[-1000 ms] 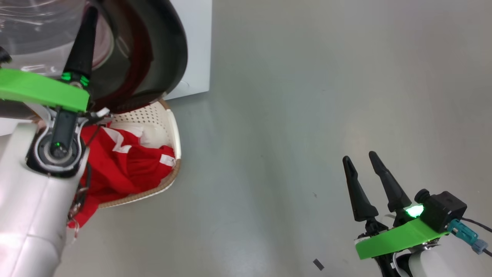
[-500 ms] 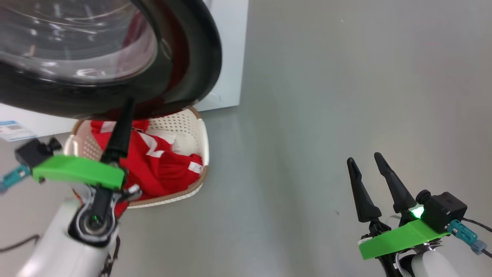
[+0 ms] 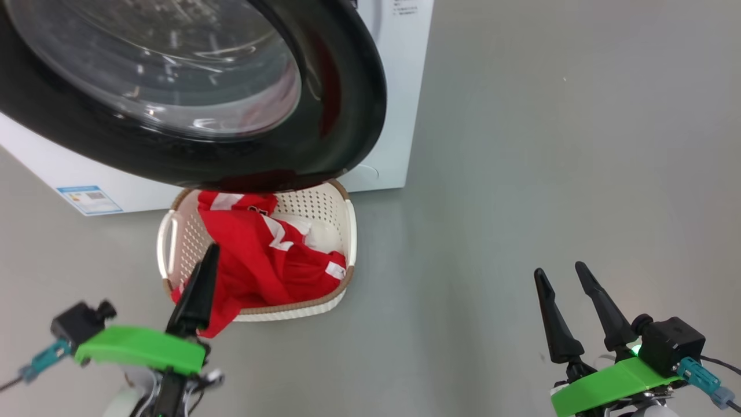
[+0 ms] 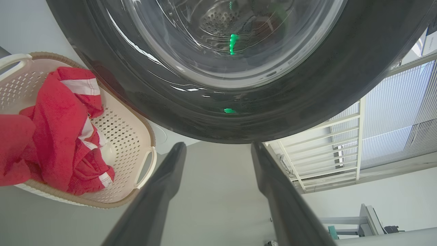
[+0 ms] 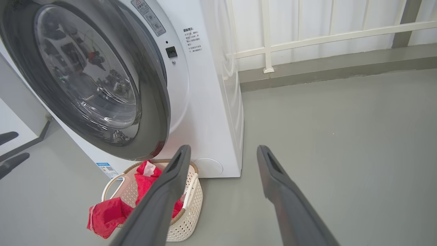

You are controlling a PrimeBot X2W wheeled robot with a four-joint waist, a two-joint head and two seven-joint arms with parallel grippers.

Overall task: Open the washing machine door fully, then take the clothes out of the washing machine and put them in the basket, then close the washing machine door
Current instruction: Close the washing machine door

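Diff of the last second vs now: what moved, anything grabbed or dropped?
The left end effector pulled back from over the basket toward the robot and now stands open, holding nothing. The head view itself shifted too, so the scene's slide there is the view moving, not the things. Unchanged: clothes in the basket, a fold over its rim; door open; right end effector open, idle.

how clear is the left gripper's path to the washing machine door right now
Probably clear: the open left gripper points straight at the washing machine door, at its black rim, with nothing between; the basket sits off to one side.
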